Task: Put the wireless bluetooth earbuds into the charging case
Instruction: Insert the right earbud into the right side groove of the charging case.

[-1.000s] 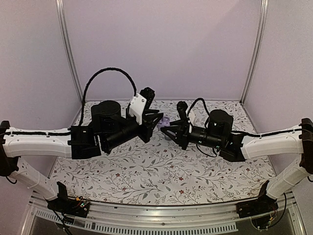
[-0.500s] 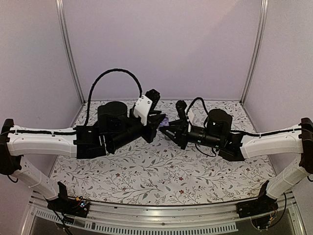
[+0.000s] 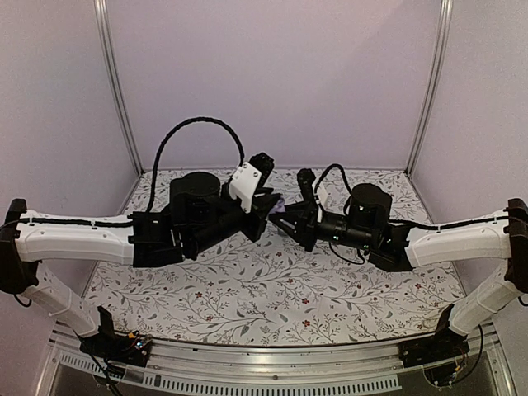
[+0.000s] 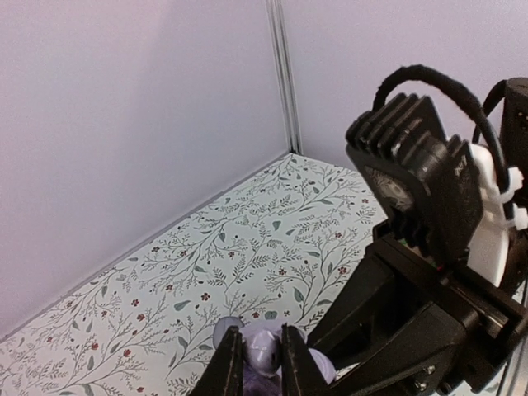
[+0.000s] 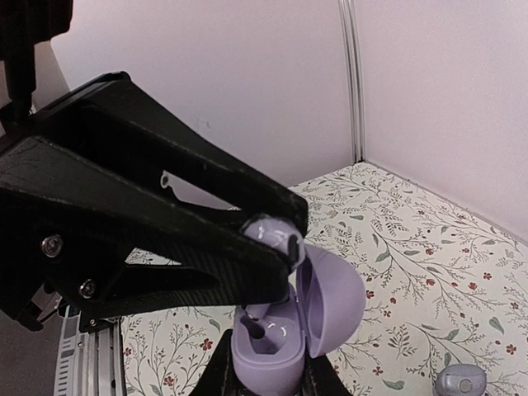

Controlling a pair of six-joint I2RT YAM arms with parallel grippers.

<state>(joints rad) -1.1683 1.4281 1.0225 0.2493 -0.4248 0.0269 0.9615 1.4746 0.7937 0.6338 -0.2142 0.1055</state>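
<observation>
The charging case (image 5: 266, 356) is lavender and stands open, lid (image 5: 334, 299) swung right. My right gripper (image 5: 268, 381) is shut on its lower half and holds it above the cloth. My left gripper (image 4: 260, 365) is shut on one greyish-lavender earbud (image 4: 266, 348). That earbud (image 5: 276, 233) hovers just above the case's open cavity, near the lid's rim. A larger rounded grey object stands on the cloth, also visible beside the left finger as a grey dome (image 4: 221, 328). From above, both grippers (image 3: 279, 211) meet at the table's centre back.
A floral cloth (image 3: 272, 289) covers the table. Pale walls with metal corner posts (image 3: 429, 82) close in the back and sides. The right arm's black wrist body (image 4: 421, 181) looms close to the left gripper.
The left arm has moved slightly right, bringing its earbud up against the open case. The right arm has barely moved, still holding the case.
</observation>
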